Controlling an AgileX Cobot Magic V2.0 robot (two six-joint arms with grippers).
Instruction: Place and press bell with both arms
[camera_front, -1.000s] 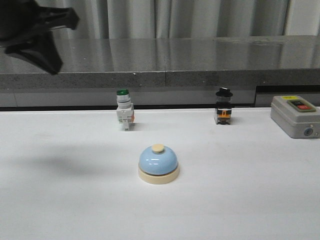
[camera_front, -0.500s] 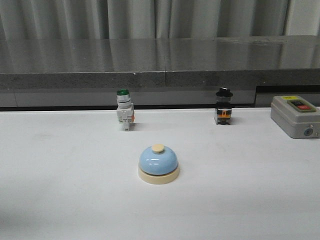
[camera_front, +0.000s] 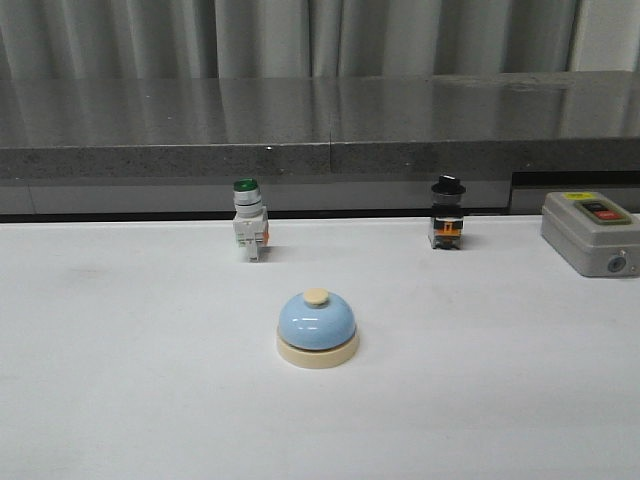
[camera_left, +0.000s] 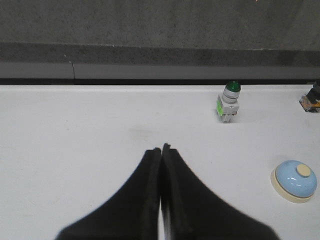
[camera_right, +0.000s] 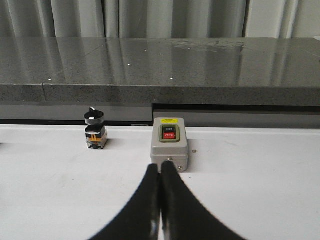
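**Bell sits alone at mid-counter, both arms drawn clear**

A small glossy light-blue dome bell (camera_front: 317, 328) with a cream base and cream button stands upright near the middle of the white counter (camera_front: 120, 380), with no arm touching it. Farther back, a white push-button switch with a green cap (camera_front: 249, 219) stands to its left, a black-knobbed selector switch (camera_front: 447, 213) to its right, and a grey box with a red and a black button (camera_front: 590, 232) sits at the far right edge. No arm shows in the front view. The left pincer (camera_left: 162, 150) hangs over bare counter with its dark fingers pressed together and holding nothing, the bell off to its right. The right pincer (camera_right: 160, 165) is likewise closed and empty, its tips pointing at the grey box. Judging by this layout, the bell appears placed and the press done too. To do such a press well, a closed pincer should come over the cream button and descend straight, pushing on the button's centre rather than the slick dome, which could slide the bell aside.
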